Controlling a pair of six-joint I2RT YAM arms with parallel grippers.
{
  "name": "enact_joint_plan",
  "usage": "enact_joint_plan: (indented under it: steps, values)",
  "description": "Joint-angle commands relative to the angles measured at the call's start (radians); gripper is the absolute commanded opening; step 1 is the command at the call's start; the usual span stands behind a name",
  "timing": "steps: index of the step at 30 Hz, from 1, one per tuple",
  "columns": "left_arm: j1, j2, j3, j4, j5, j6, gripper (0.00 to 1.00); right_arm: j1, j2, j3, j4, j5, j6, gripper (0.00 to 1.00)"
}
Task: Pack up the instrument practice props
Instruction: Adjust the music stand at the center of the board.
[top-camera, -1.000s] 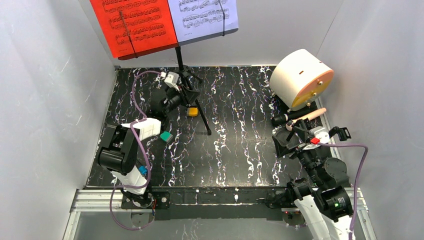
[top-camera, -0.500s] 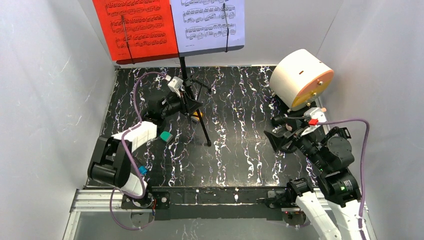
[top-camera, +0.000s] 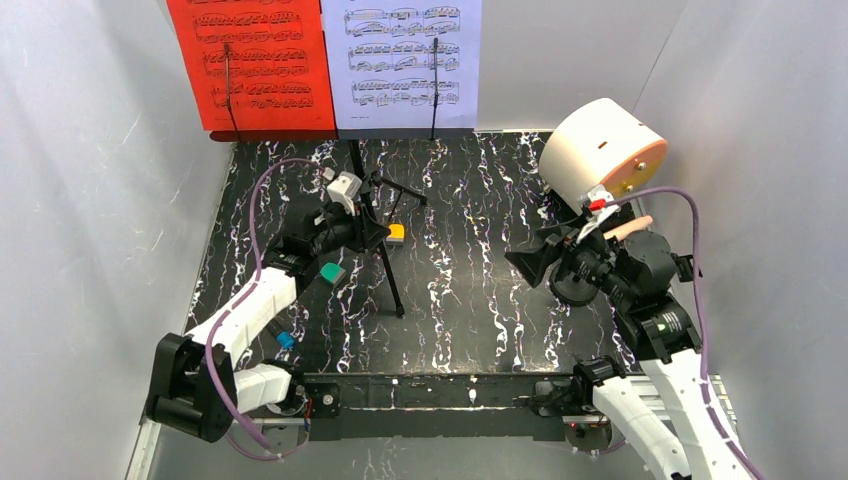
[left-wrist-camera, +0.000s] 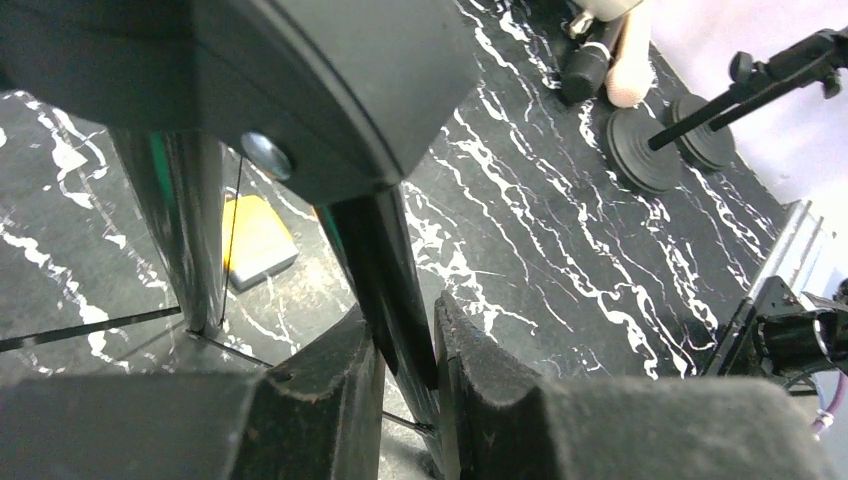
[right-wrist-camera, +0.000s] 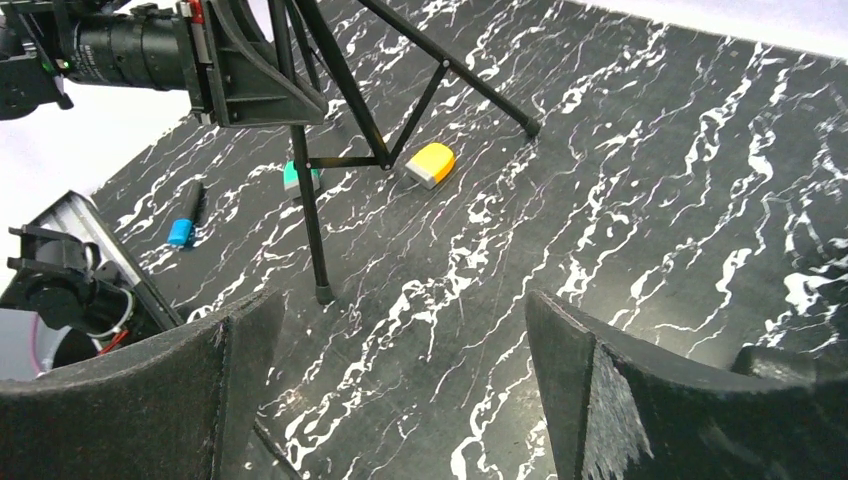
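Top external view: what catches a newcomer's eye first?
The red music sheet and white music sheet side by side on the tripod music rack at the back. Next, the big white cylinder with an orange face at far right. The left hand grips the rack's pole.

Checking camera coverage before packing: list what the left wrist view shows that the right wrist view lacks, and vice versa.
Left wrist only: the beige microphone. Right wrist only: the blue-tipped marker and the open right pincer. Both: the black microphone, the music stand, gripped by the left pincer, and the orange block.
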Motion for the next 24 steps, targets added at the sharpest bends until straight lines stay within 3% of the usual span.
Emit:
enact_joint_plan:
  steps: [1,4,9,16,24]
  values:
    - [0.004,-0.044,-0.04,-0.114,-0.172,0.148,0.1,-0.002,0.055,0.064,0.058,-0.029,0.045,0.99]
    - [0.007,-0.055,-0.035,-0.135,-0.222,0.154,0.13,-0.002,0.096,0.078,0.06,-0.029,0.072,0.99]
    - [0.004,-0.096,-0.038,-0.175,-0.39,0.128,0.27,-0.002,0.165,0.103,0.038,-0.034,0.104,0.99]
    - [0.004,-0.155,-0.062,-0.205,-0.442,0.077,0.48,-0.002,0.191,0.092,0.079,-0.049,0.116,0.99]
    - [0.005,-0.249,-0.073,-0.322,-0.671,-0.003,0.61,-0.002,0.234,0.09,0.091,-0.068,0.148,0.99]
